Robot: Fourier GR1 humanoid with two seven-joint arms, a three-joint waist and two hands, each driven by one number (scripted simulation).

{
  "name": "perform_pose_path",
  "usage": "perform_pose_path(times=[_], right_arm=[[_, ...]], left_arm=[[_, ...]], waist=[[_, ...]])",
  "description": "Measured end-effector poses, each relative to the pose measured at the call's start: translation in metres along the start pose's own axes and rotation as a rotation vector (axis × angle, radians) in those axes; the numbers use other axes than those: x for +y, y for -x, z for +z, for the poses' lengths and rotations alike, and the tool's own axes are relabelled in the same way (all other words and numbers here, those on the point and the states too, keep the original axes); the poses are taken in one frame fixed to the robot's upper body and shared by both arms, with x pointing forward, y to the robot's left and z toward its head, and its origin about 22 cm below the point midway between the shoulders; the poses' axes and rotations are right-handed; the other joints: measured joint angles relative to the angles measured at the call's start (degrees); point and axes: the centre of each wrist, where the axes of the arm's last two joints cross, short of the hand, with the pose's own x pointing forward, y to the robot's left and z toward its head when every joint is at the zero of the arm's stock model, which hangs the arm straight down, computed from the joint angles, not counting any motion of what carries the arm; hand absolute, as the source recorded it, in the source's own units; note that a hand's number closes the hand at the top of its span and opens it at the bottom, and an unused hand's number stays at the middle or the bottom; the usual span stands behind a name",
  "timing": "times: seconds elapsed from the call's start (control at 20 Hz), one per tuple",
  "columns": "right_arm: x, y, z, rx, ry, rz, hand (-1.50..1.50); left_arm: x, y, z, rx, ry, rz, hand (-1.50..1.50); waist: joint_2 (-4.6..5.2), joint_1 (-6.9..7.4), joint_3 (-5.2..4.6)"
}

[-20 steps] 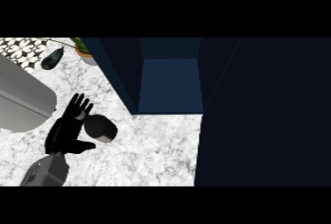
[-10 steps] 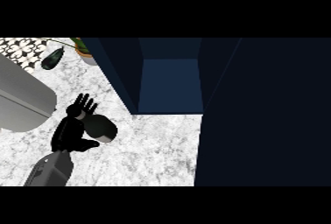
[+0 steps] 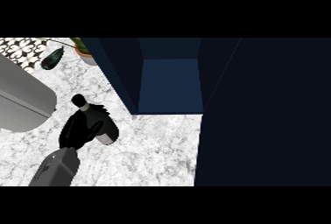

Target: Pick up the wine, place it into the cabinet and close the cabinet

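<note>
You see the left hand (image 3: 77, 131) at the near left of the counter (image 3: 155, 148), fingers curled round the wine (image 3: 107, 136), which is tilted and lies left of the open cabinet (image 3: 169, 85). Half a second ago these fingers stood straight beside the bottle; now they are wrapped around it.

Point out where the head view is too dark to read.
Head view: the cabinet goes near-black at the right, no detail; its inside reads lighter blue. The marble counter is evenly lit, without glare. The black left robot hand merges with the dark wine bottle, outlines hard to separate.
</note>
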Motion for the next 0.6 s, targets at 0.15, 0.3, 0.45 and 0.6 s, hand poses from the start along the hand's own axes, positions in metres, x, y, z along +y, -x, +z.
perform_pose_path(times=[0.15, 0.3, 0.45, 0.6], right_arm=[[0.001, -0.001, -0.002, -0.003, 0.004, -0.008, -1.5], [-0.001, 0.003, 0.001, 0.001, 0.008, -0.007, -1.5], [0.002, 0.006, 0.002, 0.002, 0.004, -0.02, -1.5], [0.001, 0.006, -0.001, -0.007, 0.008, -0.019, -1.5]], left_arm=[[-0.001, 0.001, -0.001, 0.007, 0.035, -0.027, 1.5], [-0.008, 0.003, -0.003, -0.02, 0.072, -0.098, 1.5], [-0.014, 0.004, -0.004, -0.07, 0.082, -0.185, 1.5], [-0.011, 0.0, 0.005, -0.133, 0.036, -0.254, 1.5]], waist=[[0.01, 0.05, 0.0], [-0.09, -0.08, 0.08], [-0.19, 0.0, 0.16], [-0.3, 0.4, 0.23]])
